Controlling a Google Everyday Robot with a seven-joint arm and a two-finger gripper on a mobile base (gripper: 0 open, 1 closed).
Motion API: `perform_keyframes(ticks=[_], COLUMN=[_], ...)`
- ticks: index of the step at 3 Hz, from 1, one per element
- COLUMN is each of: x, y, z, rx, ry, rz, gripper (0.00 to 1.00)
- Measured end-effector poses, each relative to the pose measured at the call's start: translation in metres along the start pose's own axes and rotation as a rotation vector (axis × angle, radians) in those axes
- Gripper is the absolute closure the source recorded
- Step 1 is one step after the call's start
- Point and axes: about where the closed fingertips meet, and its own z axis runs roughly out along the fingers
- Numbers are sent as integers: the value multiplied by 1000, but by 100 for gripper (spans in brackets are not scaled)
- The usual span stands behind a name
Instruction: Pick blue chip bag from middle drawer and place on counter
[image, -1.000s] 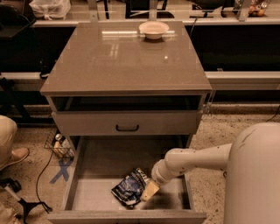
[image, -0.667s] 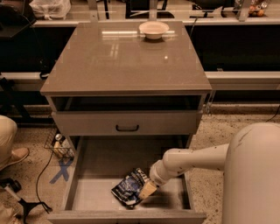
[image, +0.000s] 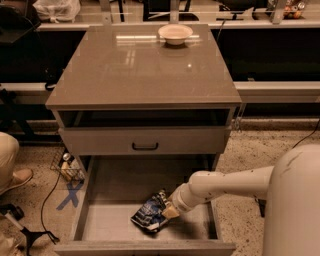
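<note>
The blue chip bag (image: 149, 214) lies crumpled on the floor of the open middle drawer (image: 115, 220), near its front middle. My gripper (image: 167, 209) reaches down into the drawer from the right on a white arm and is at the bag's right edge, touching it. The counter (image: 140, 65) is the glossy grey-brown top of the cabinet, above and behind the drawer.
A cream round bowl (image: 175, 34) stands at the back of the counter. A shut drawer front with a black handle (image: 145, 146) is above the open drawer. A person's leg and shoe (image: 12, 170) are at the left. Cables and a blue floor mark (image: 70, 192) lie left of the cabinet.
My gripper has moved slightly left and down onto the bag's right edge. The bag has shifted only a little.
</note>
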Motion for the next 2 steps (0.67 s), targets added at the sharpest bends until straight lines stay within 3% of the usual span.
perform_keyframes(ticks=[1,2], x=[-8,-20], y=[6,15], z=[-41,-112], rx=[64,167], ry=[-49,-117], rz=[-24,-80], gripper=[89,100])
